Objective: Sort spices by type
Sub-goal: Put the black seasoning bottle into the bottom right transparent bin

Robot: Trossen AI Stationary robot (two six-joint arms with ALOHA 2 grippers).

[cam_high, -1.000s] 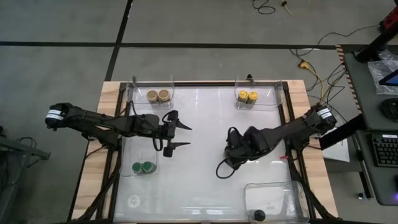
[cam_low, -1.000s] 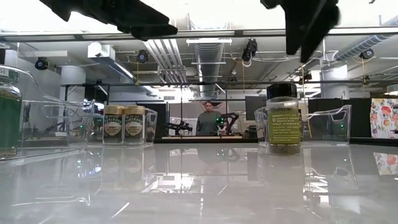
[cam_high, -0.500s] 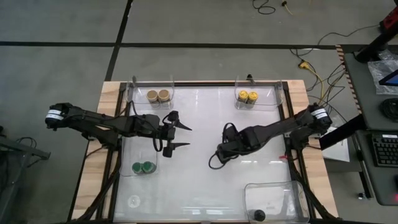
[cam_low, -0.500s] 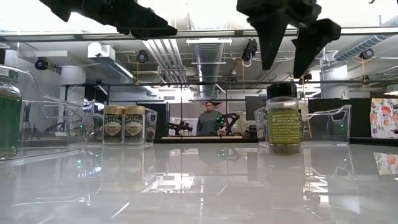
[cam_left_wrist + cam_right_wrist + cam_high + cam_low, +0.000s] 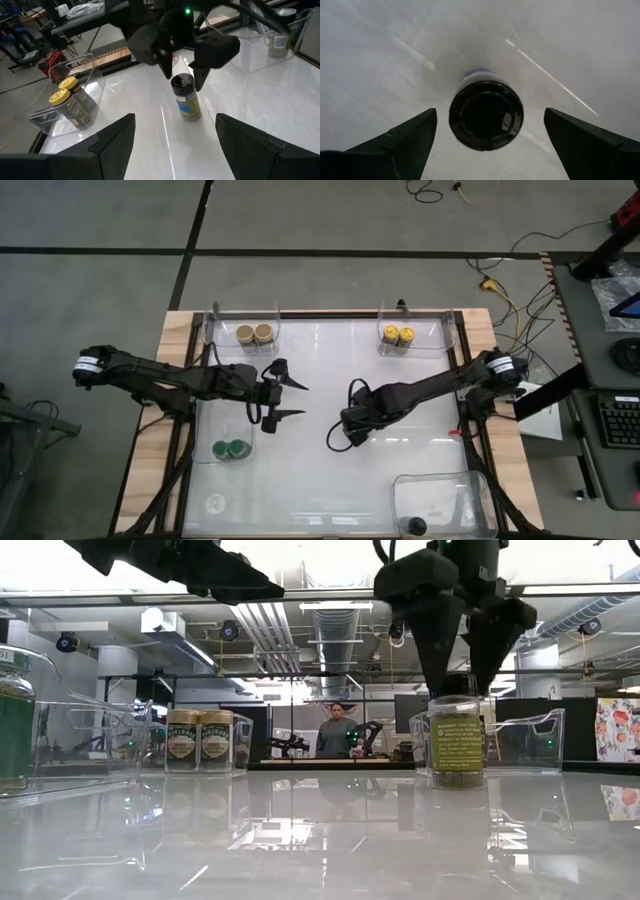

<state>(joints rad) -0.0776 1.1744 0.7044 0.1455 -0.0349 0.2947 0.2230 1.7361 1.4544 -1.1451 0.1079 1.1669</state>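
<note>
A spice jar with a black lid (image 5: pixel 456 737) stands upright on its base on the white table top, near the middle. My right gripper (image 5: pixel 461 680) hangs over it, pointing down and open, one finger on each side of the lid (image 5: pixel 486 115), touching nothing. In the high view the right gripper (image 5: pixel 347 432) hides the jar. My left gripper (image 5: pixel 298 398) hovers open left of centre, facing the jar (image 5: pixel 186 97).
Clear bins stand at the corners. The far left bin holds two tan-lidded jars (image 5: pixel 253 333), the far right bin two yellow-lidded (image 5: pixel 397 336), the near left bin two green-lidded (image 5: pixel 230 448), the near right bin one black-lidded (image 5: pixel 417 526). A person stands in the room beyond (image 5: pixel 337 730).
My right gripper has gone toward the table's left edge and down, rolling at the wrist, until its open fingers stand on either side of the black lid. The jar has kept its place.
</note>
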